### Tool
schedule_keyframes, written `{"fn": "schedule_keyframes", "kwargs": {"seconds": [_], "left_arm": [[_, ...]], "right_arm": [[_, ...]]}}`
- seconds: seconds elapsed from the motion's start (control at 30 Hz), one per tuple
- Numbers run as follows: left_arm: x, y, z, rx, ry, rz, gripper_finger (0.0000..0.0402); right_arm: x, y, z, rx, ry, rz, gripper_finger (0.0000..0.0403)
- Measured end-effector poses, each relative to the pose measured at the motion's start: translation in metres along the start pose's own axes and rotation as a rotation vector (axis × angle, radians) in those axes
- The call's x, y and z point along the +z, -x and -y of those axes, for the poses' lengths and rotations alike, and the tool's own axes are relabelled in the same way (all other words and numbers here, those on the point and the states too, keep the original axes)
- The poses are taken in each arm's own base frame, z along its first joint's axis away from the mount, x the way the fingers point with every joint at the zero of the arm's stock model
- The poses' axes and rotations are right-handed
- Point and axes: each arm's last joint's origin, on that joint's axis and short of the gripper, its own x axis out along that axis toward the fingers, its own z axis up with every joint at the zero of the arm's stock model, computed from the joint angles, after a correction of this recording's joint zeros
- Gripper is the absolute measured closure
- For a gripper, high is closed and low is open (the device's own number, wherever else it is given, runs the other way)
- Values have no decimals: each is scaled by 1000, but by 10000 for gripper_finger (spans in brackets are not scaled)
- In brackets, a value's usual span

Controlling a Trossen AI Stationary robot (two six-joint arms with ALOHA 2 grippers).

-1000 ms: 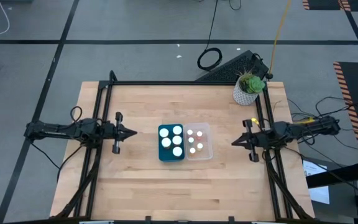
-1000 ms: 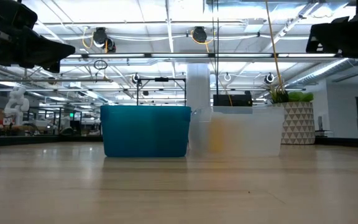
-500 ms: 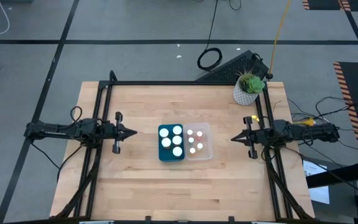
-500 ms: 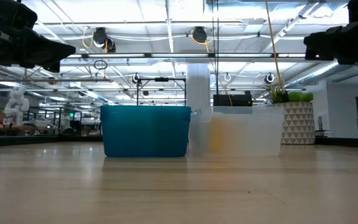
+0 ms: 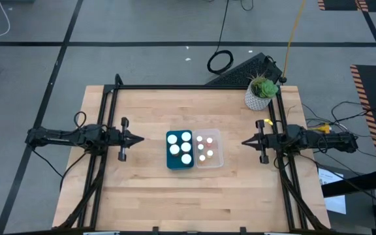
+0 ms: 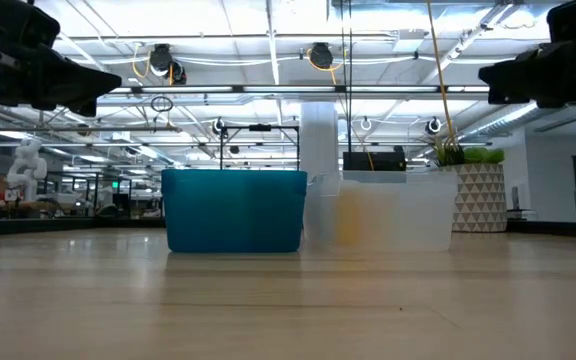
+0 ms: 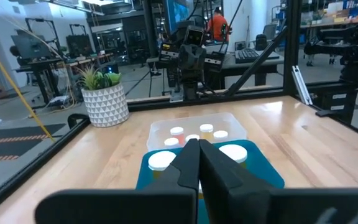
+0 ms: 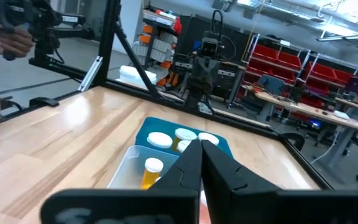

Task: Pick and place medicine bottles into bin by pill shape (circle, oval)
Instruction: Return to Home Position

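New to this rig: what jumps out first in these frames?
At the table's centre a teal bin and a clear bin sit side by side, both already holding white-capped medicine bottles. The left gripper and right gripper, both shut, hang above the table on either side, pointing at the bins. A potted plant stands at the far right corner.

I see a wooden table (image 5: 142,189) with a black frame around it. In the middle sit two small bins, touching side by side: a blue bin (image 5: 179,150) and a clear bin (image 5: 208,149). A potted plant (image 5: 261,93) stands in the far right corner.
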Motion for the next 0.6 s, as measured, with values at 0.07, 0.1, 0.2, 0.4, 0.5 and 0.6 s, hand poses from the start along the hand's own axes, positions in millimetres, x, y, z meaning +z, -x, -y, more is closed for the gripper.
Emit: {"fn": "schedule_keyframes", "kwargs": {"seconds": [0.07,0.1,0.2,0.4,0.5,0.6], "left_arm": [[0,0,0,-2,12,-3,398],[-1,0,0,-6,14,-9,399],[-3,0,1,-14,20,-31,397],[-5,0,2,-43,18,-50,397],[-4,0,2,-43,26,-42,393],[-4,0,1,-36,30,-43,393]], "right_arm": [[0,0,0,-8,0,-3,403],[0,0,0,-7,0,-4,403],[0,0,0,-7,0,-4,403],[0,0,0,-8,0,-3,403],[0,0,0,-7,0,-4,403],[0,0,0,-7,0,-4,403]]}}
